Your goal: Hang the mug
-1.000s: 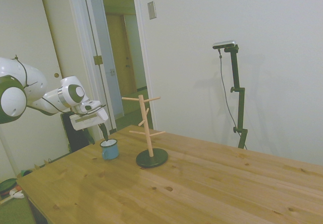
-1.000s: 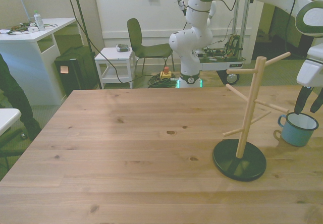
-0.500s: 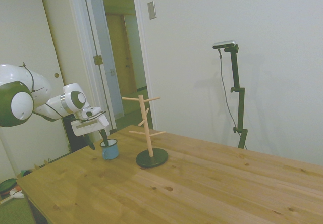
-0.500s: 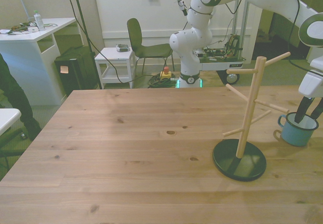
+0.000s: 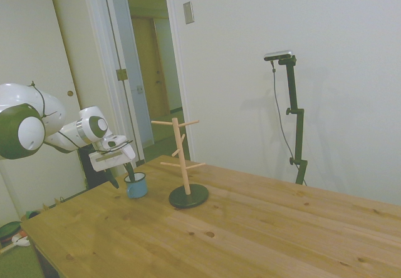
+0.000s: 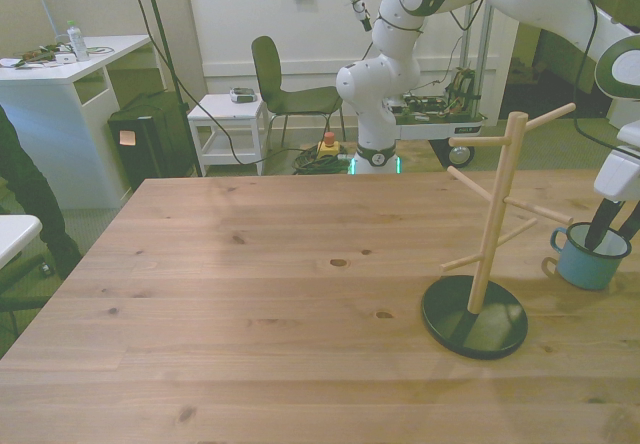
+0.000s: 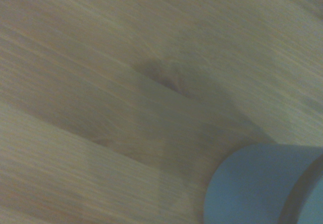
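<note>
I see the mug (image 6: 590,256) upright on the table (image 6: 280,294) at the front view's right, just beside the wooden rack (image 6: 484,254), handle toward the rack, with my gripper (image 6: 612,226) lowered over its rim, fingers apart, one dipping inside and one outside the wall.

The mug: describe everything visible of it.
The mug is small and light blue with a black rim, enamel by its look. It stands upright on the wooden table, beside the peg rack and apart from it, its handle turned toward the rack. The gripper straddles its rim, one finger dipping inside.
</note>
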### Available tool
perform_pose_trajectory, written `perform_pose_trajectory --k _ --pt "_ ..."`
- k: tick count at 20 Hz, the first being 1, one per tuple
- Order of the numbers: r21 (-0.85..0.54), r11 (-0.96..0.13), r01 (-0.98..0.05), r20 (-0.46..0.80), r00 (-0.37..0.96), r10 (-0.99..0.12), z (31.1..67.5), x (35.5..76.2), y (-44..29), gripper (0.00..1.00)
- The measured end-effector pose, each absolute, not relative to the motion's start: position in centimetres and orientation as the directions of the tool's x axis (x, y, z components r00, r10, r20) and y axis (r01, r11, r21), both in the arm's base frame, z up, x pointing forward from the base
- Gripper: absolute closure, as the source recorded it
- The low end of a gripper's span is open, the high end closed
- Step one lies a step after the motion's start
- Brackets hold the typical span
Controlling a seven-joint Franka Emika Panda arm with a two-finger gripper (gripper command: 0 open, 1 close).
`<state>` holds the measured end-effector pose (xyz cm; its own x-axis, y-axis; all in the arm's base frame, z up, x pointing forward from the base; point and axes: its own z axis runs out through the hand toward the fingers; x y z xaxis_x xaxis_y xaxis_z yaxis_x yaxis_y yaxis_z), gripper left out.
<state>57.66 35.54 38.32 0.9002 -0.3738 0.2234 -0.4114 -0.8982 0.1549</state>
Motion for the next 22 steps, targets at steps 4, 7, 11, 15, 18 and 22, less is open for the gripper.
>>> perform_pose_trajectory --k 4,7,11,15,18,22 --pt "0.149 -0.895 -0.421 0.232 0.895 -0.382 38.4 58.1 35.0 1.00" --pt "0.150 -0.892 -0.427 0.235 0.891 -0.388 38.3 58.4 34.6 1.00" --pt "0.147 -0.890 -0.431 0.237 0.889 -0.391 38.1 58.6 34.2 1.00" --pt "0.144 -0.890 -0.432 0.239 0.888 -0.392 38.0 58.6 34.1 1.00" --pt "0.144 -0.888 -0.436 0.239 0.887 -0.396 38.1 58.7 33.8 1.00" --pt "0.141 -0.887 -0.440 0.241 0.884 -0.400 38.0 58.7 33.2 1.00"
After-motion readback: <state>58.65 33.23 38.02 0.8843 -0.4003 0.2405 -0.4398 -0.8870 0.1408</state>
